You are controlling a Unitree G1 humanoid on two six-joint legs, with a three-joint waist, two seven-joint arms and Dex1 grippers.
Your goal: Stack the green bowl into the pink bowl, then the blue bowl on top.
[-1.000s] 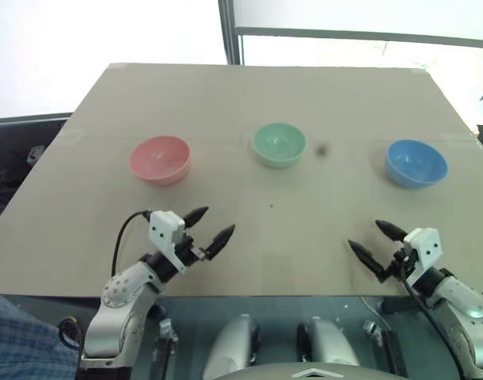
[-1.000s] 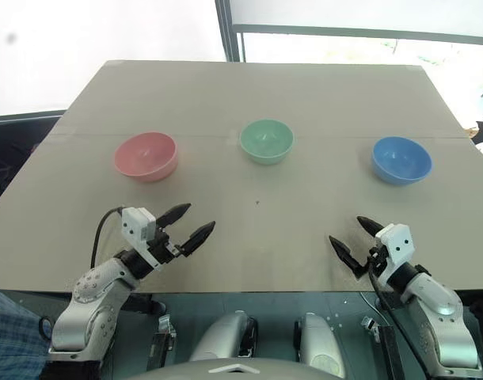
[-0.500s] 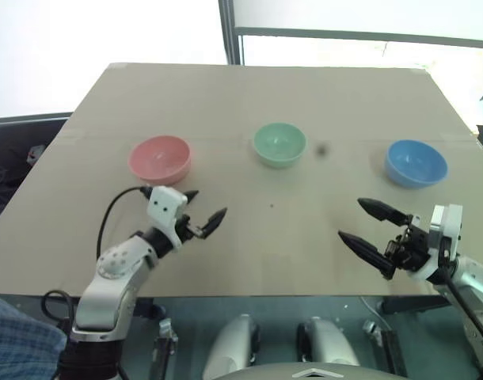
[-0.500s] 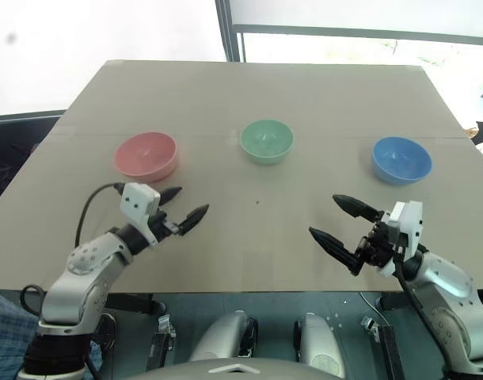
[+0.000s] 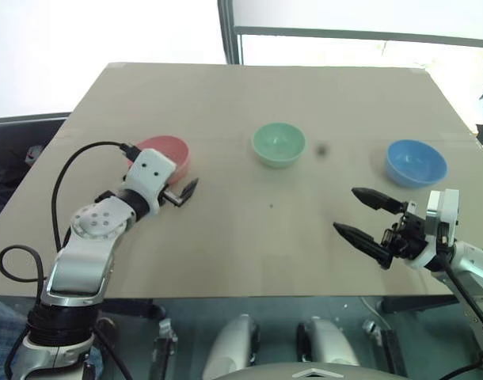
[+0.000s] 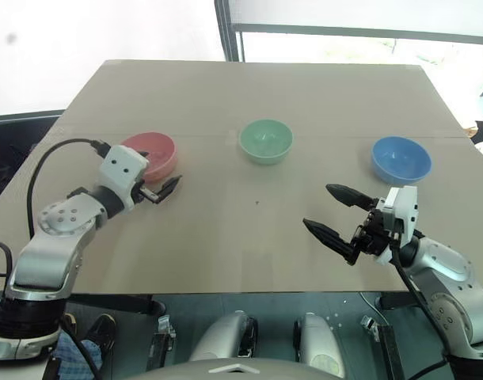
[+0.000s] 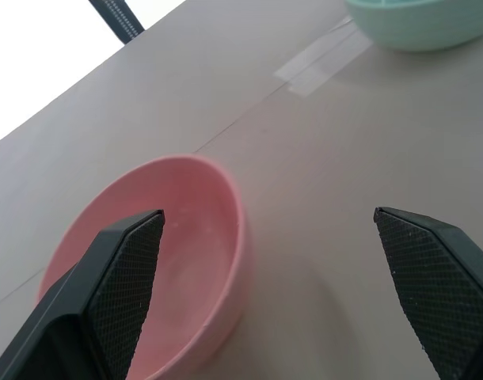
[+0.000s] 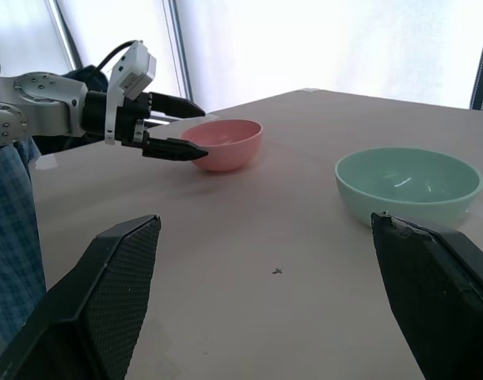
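Note:
Three bowls stand in a row across the table: the pink bowl [image 5: 169, 149] at the left, the green bowl [image 5: 279, 144] in the middle, the blue bowl [image 5: 416, 162] at the right. My left gripper [image 5: 183, 190] is open, held just in front of the pink bowl's near right side; in the left wrist view one finger [image 7: 123, 277] overlaps the pink bowl [image 7: 178, 237]. My right gripper [image 5: 346, 210] is open and empty, pointing left over the table's near right part, short of the blue bowl. The right wrist view shows the green bowl [image 8: 408, 186] and the left gripper [image 8: 202, 131].
The table [image 5: 265, 95] is a plain tan board with a tape seam running across it behind the bowls. A small dark speck [image 5: 321, 148] lies in front of the green bowl. A person's checked trouser leg shows at the table's left side.
My left arm has risen and reached forward and left, up to the pink bowl. My right gripper has lifted off the near edge and swung to point left. Both stay open.

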